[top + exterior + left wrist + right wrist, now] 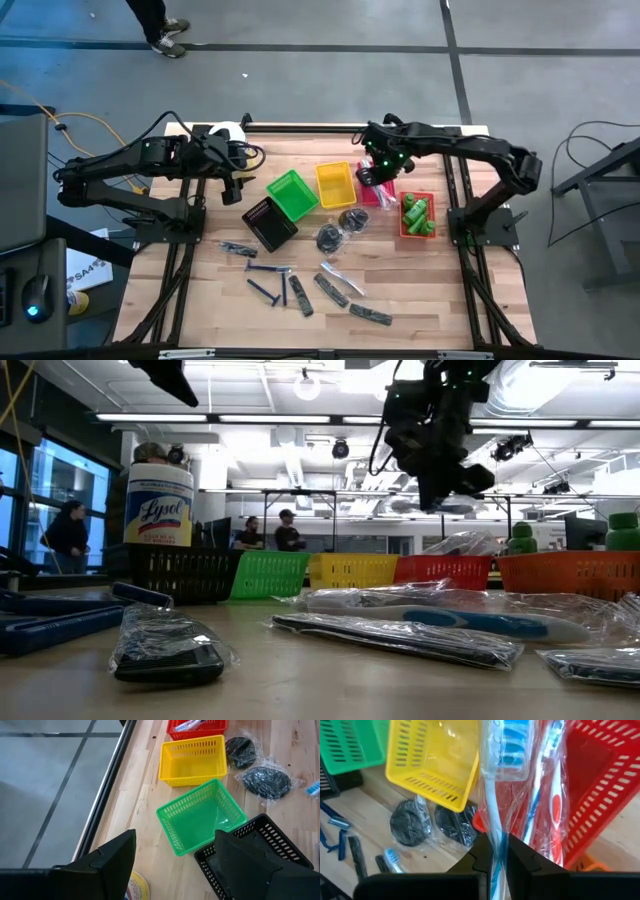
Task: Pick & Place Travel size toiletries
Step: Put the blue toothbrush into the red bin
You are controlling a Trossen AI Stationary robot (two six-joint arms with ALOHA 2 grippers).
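Observation:
My right gripper (376,176) hangs over the red basket (372,193), shut on a slim clear packet with a white-and-blue toothbrush (492,790). A second packet with a red brush (554,800) lies in that basket (605,780). Green bottles (417,213) stand in the orange basket (403,229). Two clear-bagged dark round pieces (340,230) lie on the wood near the yellow basket (336,184). Blue razors (266,280), dark strips (370,315) and more packets (335,283) lie toward the near edge. My left gripper (232,186) hovers open at the far left, above the table. My right gripper pinches the clear packet between its two fingers at the brush's handle part (494,837). The fingers come from above, slanting down. The packet lies across their tips, brush head (511,755) toward the far side, over the red basket's edge; whether it touches the basket I cannot tell.
The green basket (292,193) and black basket (268,222) sit side by side below my left gripper (175,870). A white tub with a yellow label (228,132) stands at the far left corner. Bare wood lies at the near right.

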